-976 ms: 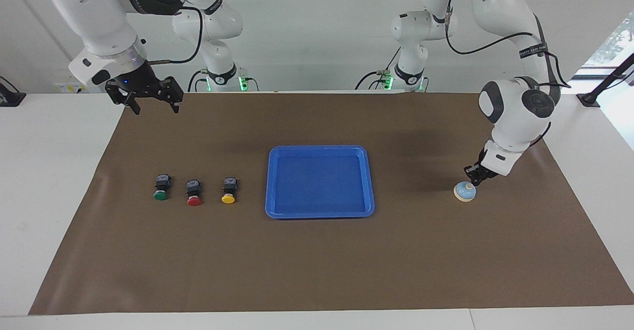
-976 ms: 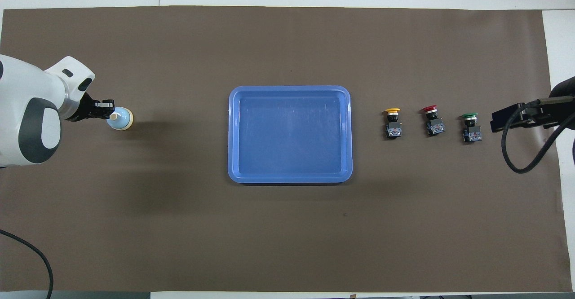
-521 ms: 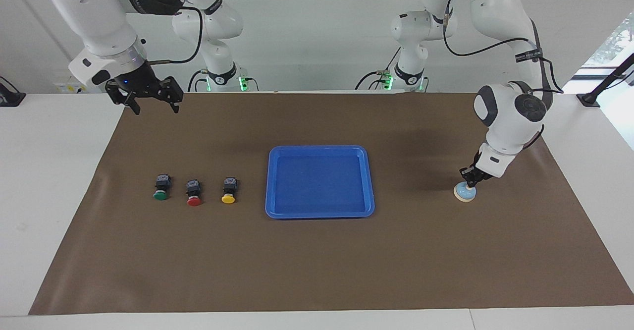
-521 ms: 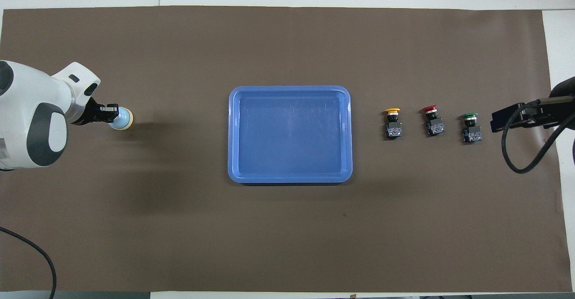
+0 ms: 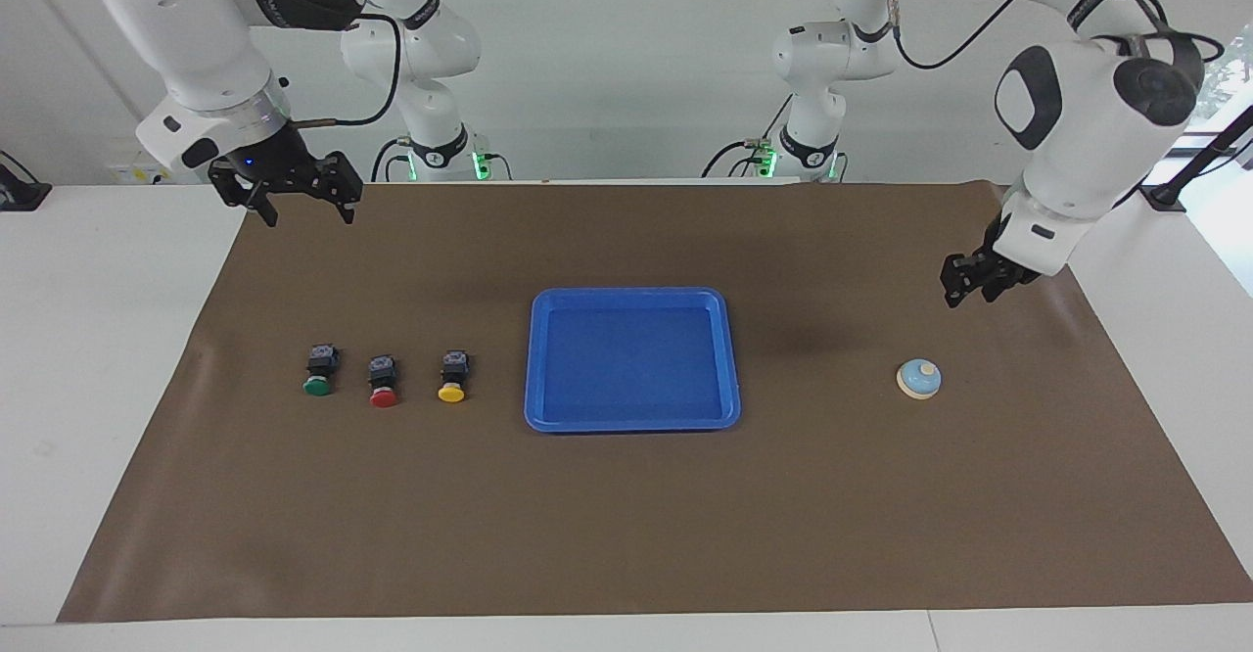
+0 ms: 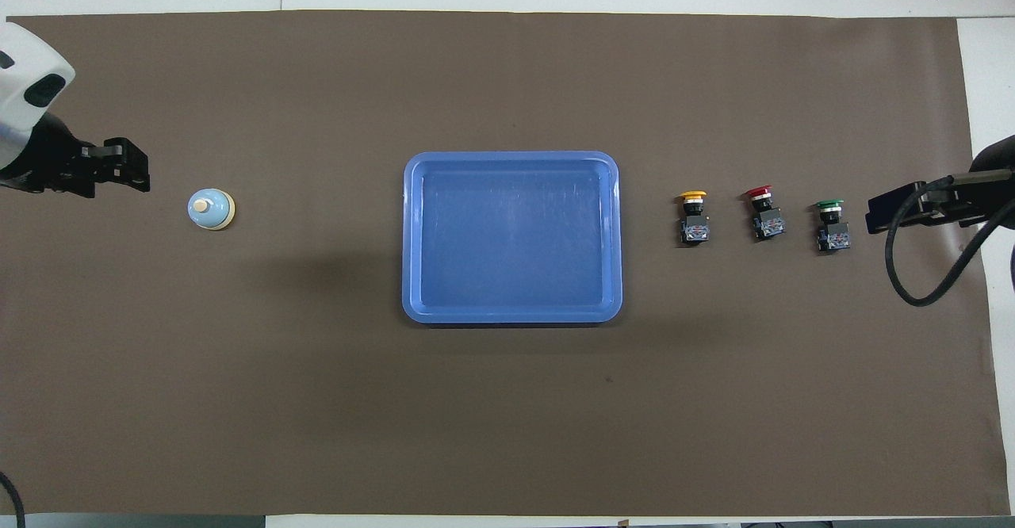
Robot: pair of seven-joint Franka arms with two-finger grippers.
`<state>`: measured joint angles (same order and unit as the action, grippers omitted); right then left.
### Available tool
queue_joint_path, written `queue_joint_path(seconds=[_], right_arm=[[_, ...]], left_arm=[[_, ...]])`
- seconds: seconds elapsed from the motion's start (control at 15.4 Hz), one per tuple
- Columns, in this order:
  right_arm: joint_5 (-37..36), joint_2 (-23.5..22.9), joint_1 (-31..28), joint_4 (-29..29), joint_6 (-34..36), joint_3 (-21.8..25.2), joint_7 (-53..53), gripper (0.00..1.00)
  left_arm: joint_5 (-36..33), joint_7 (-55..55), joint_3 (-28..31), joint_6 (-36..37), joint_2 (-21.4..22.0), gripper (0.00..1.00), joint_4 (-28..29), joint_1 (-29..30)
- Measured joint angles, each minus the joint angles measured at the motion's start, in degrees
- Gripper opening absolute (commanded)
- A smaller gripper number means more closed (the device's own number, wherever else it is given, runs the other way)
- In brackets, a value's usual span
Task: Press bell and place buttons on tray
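Note:
The bell (image 5: 919, 378) stands alone on the brown mat toward the left arm's end of the table; it also shows in the overhead view (image 6: 211, 209). My left gripper (image 5: 966, 292) hangs half open and empty in the air above the mat beside the bell, clear of it; the overhead view shows it too (image 6: 136, 170). The green button (image 5: 318, 371), red button (image 5: 383, 381) and yellow button (image 5: 451, 376) lie in a row toward the right arm's end. The blue tray (image 5: 731, 358) lies mid-table with nothing in it. My right gripper (image 5: 306, 211) waits open, raised over the mat's edge.
The brown mat (image 5: 626, 535) covers most of the white table. A black cable (image 6: 912, 274) loops from the right arm over the mat's end, beside the green button (image 6: 831, 225).
My left gripper was down on the bell's top half a second ago. It has since lifted off and drawn back up, leaving the bell in place. The right arm has not moved.

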<state>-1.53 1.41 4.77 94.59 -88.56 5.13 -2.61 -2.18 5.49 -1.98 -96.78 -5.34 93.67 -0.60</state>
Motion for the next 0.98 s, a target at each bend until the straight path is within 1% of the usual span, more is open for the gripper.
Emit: queue_joint_path(seconds=[0.13,0.72,0.98], right_arm=[[0.0,0.0,0.0,0.0,0.0,0.0,0.0,1.0],[0.0,0.0,0.0,0.0,0.0,0.0,0.0,1.0],[0.0,0.0,0.0,0.0,0.0,0.0,0.0,1.0]], left_arm=[[0.0,0.0,0.12,1.93,1.98,1.0,0.07,0.03],[0.01,0.0,0.27,4.68,3.17,1.0,0.68,0.08],[0.01,0.0,0.25,4.95,5.14,1.0,2.87,0.07]])
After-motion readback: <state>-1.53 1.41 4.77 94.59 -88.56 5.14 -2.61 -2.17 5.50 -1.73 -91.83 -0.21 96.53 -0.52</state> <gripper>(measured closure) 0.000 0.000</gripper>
